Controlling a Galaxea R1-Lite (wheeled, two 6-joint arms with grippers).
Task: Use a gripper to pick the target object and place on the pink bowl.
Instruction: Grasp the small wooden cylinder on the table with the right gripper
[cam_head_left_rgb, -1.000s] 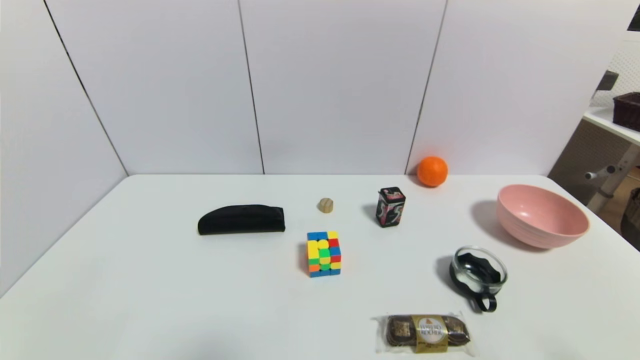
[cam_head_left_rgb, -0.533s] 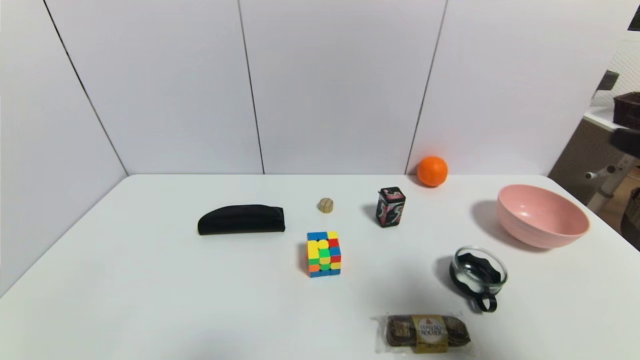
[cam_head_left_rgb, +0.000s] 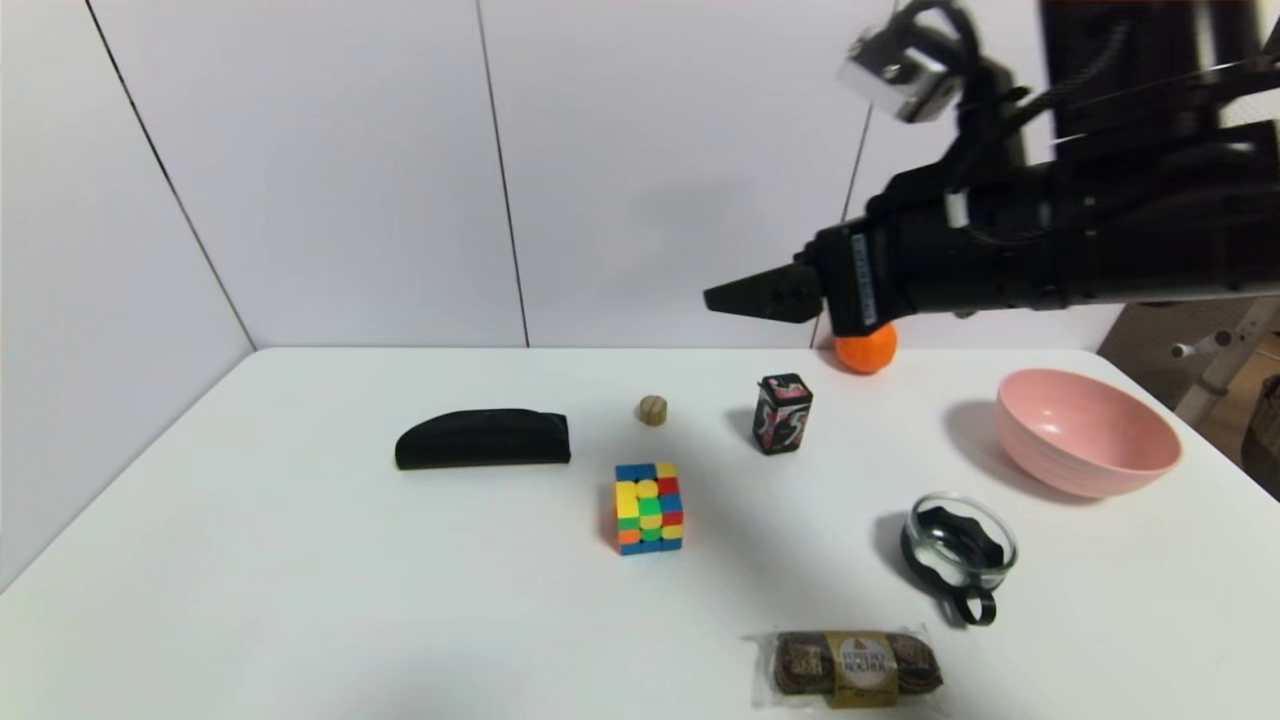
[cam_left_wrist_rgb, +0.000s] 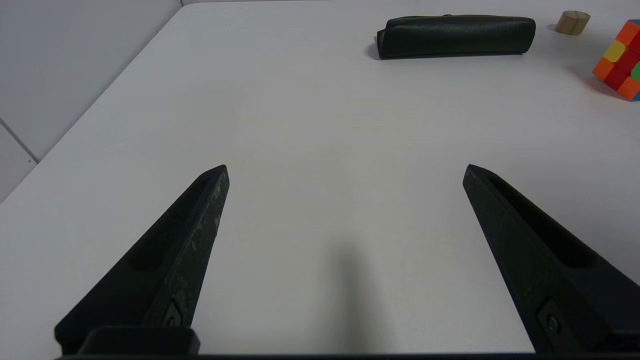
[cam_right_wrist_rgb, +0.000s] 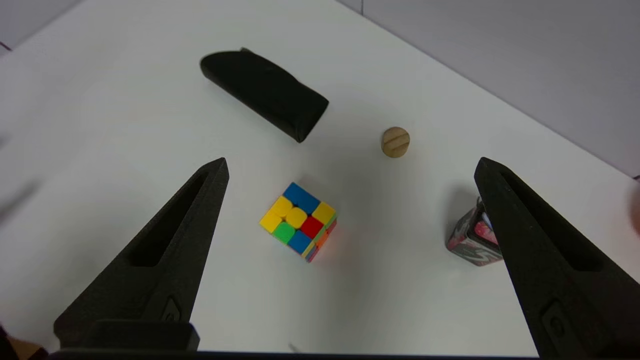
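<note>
Head view, right gripper (cam_head_left_rgb: 722, 297) spread wide, aloft — target object (cam_head_left_rgb: 652, 410) uncrowded mid-table.

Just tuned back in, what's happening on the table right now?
The right hand hangs open and empty high above the table, pointing toward the small wooden knob, which sits untouched beyond the colourful cube. The pink bowl is empty. The left hand sits open near the table's edge, idle.
</note>
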